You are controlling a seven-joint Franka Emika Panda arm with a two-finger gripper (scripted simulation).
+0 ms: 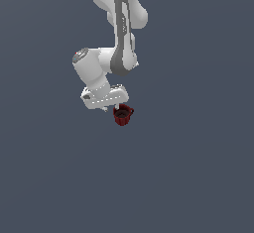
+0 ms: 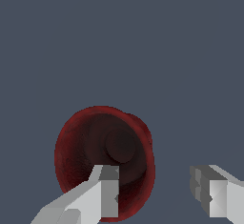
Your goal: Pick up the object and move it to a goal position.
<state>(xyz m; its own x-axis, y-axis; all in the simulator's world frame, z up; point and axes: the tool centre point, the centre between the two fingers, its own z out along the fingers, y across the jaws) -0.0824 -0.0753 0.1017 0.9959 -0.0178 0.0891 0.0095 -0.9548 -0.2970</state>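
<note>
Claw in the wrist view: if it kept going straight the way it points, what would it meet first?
Likely the dark red mug: one finger of the open claw sits over its dark inside, so the rim by that finger would come first. The other finger points past it at bare surface. Depth is unclear.

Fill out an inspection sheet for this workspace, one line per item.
Surface: plain dark grey-blue ground, no edges or markings seen.
Job's things: small dark red mug, opening upward, directly under the tool; the wrist view looks into its dark inside.
Clutter: nothing seen.
Grippers: white tool open; one finger is over the mug's opening, the other is outside the rim with a gap between them. Whether either finger touches the mug cannot be told.
Cables: nothing seen.
Surroundings: only the white arm coming down from above; no goal marker seen.
</note>
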